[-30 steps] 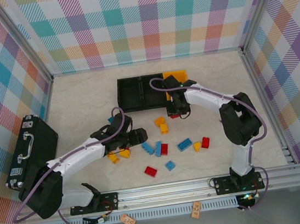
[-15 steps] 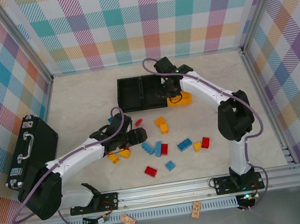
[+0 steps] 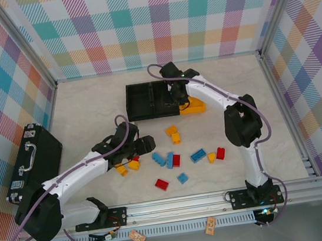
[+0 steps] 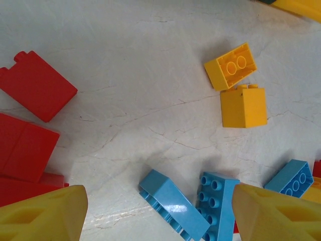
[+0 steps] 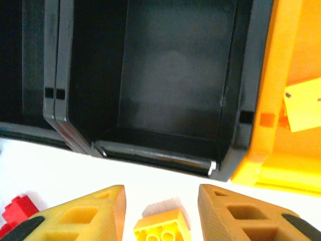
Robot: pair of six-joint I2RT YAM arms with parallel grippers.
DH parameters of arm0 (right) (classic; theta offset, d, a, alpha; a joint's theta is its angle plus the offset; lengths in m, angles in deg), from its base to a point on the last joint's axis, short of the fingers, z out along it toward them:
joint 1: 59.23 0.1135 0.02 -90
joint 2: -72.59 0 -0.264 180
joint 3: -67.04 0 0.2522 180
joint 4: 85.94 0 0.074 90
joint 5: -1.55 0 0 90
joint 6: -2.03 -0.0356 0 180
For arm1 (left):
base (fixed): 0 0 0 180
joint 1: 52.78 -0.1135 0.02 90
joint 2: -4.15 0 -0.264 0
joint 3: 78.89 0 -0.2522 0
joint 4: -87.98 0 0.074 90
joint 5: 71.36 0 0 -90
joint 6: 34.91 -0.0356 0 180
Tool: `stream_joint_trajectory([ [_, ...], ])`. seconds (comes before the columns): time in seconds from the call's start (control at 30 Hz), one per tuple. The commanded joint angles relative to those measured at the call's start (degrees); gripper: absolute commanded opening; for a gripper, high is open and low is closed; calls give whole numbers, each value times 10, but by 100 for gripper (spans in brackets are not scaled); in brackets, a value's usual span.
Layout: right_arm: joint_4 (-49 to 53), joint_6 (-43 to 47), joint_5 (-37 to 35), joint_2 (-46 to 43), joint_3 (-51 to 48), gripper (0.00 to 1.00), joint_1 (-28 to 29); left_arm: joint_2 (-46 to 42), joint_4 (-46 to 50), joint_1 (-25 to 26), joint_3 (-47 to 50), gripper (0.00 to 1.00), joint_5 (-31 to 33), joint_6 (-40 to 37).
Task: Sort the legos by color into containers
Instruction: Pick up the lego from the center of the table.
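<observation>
Three containers (image 3: 146, 100) sit in a row at the back of the desk (image 3: 88, 106). The middle black bin (image 5: 173, 65) shows a bare floor. The yellow-orange bin (image 5: 266, 75) holds one yellow piece (image 5: 303, 103). The right fingers (image 5: 85, 216) stand partly open at the bins' near rim, above a yellow lego (image 5: 160, 228) on the desk. The left fingers (image 4: 45, 211) are spread wide over loose legos (image 3: 198, 155).

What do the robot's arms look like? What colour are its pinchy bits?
The left arm and right arm are smooth white tubes joined by chunky black joints. A thin purple cable loops along each one. The jaws are yellow-orange wedges.
</observation>
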Motion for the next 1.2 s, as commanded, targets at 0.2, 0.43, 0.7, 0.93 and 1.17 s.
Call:
stream_joint_trajectory([
  [0.2, -15, -5, 22, -107, -100, 50, 12, -3, 62, 10, -36, 76, 57, 12],
  [0.43, -36, -29, 30, -178, -198, 51, 20, 61, 174, -20, -117, 75, 94, -24],
  [0.7, -55, -66, 18, -263, -315, 51, 21, 171, 190, -65, -167, 79, 69, -47],
  [0.93, -58, -88, 8, -307, -364, 52, 22, 256, 204, -90, -218, 82, 74, -48],
  [1.17, -64, -104, 5, -323, -389, 52, 23, 309, 194, -102, -237, 83, 51, -32],
])
